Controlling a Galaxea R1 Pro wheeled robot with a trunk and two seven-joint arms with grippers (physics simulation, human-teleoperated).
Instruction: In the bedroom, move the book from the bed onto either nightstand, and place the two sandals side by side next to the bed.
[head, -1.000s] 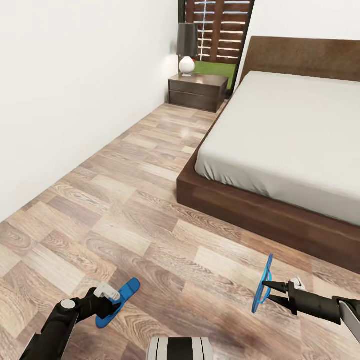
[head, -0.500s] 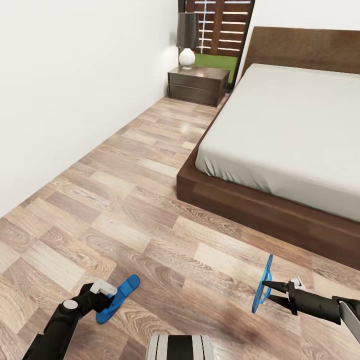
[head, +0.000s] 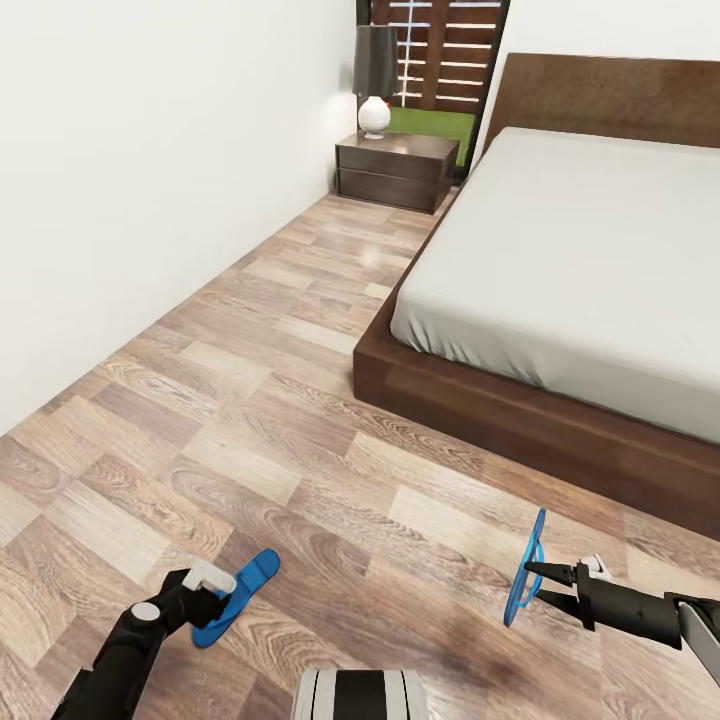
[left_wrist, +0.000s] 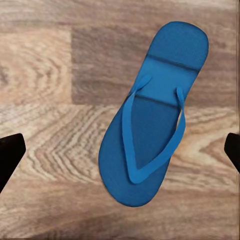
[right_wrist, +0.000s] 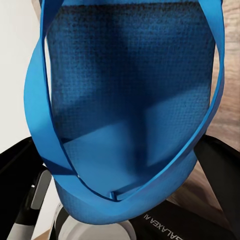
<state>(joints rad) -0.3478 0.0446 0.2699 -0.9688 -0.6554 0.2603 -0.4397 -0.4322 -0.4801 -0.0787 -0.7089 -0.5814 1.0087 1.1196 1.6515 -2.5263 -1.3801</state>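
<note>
You are looking down a strip of light brown wood-plank floor (head: 250, 400) that runs between a plain white wall (head: 150, 150) and the bed (head: 570, 270). The bed is a low platform with a dark brown wooden frame, a flat slab headboard and a smooth pale grey mattress. Beside the headboard end of the bed, against the wall, stands a dark wooden nightstand (head: 397, 172) with two drawer fronts. On it sits a lamp (head: 374, 80) with a round white base and a dark shade. Behind the nightstand is a tall dark-framed window (head: 435, 60).

Near the foot corner of the bed, well out on the floor, one bright blue flip-flop (left_wrist: 150, 120) lies flat, sole down, its thin Y-shaped strap facing up. Your left end effector (head: 215, 590) hangs right above it with its fingers spread wide, one dark fingertip (left_wrist: 10, 157) on either side of the sandal and neither touching it.

Closer to the bed's foot end, your right end effector (head: 535, 585) holds the second blue flip-flop (head: 525, 568) on edge, off the floor. Its two pointed black fingers are pinched on it. In the right wrist view the textured foam sole (right_wrist: 130, 100) and looping strap sit right against the camera.
</note>
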